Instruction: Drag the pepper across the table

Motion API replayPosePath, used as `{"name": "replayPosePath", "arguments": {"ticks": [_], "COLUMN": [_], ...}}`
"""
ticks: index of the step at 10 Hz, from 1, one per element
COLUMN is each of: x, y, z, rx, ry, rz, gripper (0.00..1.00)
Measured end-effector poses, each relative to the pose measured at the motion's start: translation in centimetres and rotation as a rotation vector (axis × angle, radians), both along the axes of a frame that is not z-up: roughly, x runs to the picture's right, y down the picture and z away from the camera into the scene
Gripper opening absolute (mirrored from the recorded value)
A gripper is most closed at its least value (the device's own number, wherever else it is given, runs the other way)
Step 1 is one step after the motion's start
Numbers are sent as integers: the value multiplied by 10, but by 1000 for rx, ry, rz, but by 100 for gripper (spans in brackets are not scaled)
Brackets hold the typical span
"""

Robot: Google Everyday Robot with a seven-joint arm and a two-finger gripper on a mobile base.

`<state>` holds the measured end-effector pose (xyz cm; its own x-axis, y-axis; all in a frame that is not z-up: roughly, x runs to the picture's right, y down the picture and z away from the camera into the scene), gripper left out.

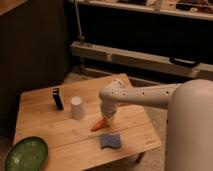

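Observation:
The orange-red pepper (pixel 96 125) lies tilted on the light wooden table (pixel 135 125), right of the middle, with its pointed end toward the lower left. My gripper (pixel 107 119) points straight down from the white arm and is shut on the pepper's thick upper end. The gripper body hides that end.
A white cup (pixel 77 108) stands just left of the pepper, with a black upright block (pixel 58 99) further left. Directly in front of the pepper lies a blue sponge (pixel 110 141). A green plate (pixel 26 154) sits at the front left corner. A metal rack stands behind the table.

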<state>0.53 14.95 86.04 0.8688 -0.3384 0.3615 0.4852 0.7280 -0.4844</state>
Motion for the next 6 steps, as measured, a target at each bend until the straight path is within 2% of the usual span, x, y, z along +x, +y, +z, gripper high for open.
{"name": "replayPosePath", "arguments": {"ticks": [3, 5, 6], "x": [8, 1, -5], "y": [-41, -71, -79], "z": [29, 30, 32], "rx": [38, 75, 82], "ry": [70, 91, 96], "rz": [17, 26, 22], "gripper": [15, 15, 15]}}
